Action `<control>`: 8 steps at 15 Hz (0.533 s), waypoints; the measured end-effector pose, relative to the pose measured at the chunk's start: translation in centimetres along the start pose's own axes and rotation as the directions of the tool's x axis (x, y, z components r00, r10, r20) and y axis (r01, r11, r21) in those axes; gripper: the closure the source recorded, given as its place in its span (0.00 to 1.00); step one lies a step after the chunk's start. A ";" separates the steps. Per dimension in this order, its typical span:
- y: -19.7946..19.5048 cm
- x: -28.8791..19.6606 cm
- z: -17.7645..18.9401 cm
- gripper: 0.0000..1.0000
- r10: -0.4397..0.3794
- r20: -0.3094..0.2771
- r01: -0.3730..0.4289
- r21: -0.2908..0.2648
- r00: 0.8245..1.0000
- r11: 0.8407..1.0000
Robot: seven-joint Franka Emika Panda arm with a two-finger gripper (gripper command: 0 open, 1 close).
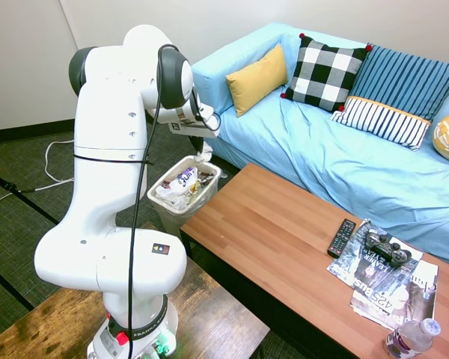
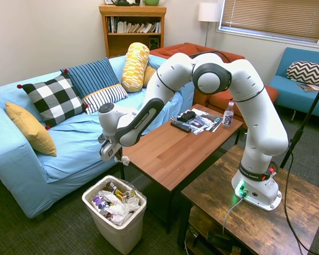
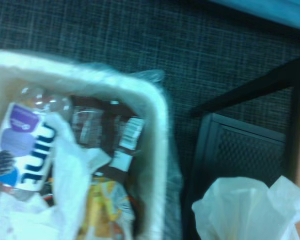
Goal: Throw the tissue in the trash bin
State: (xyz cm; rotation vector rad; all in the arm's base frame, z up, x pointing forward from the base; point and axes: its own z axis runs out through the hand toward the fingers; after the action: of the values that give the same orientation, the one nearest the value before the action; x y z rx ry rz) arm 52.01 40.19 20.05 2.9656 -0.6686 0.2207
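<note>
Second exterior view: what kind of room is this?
Most likely a living room or lounge: a blue sofa with throw pillows, a wooden coffee table carrying a TV remote and magazines, and a bookshelf against the back wall.

White arm reaching over the trash bin (image 1: pixel 181 196) (filled with wrappers) beside the wooden table's (image 1: pixel 284 239) corner; tissue (image 1: pixel 204 153) hanging at the gripper (image 1: pixel 203 144), above the bin's rim.
</note>
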 end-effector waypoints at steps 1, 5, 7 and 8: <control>-1.1 -1.5 0.2 1.00 -0.014 0.004 0.014 0.000 1.000 1.000; -3.2 -4.5 2.0 0.00 -0.052 0.022 0.052 -0.018 0.998 0.998; -3.3 -5.4 2.8 0.00 -0.064 0.031 0.065 -0.026 0.997 0.998; -3.4 -6.0 3.1 0.00 -0.071 0.033 0.072 -0.031 0.997 0.997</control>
State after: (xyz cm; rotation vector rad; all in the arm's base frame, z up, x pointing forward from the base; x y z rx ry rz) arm 48.54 45.38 15.78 2.9618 -0.5620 0.1557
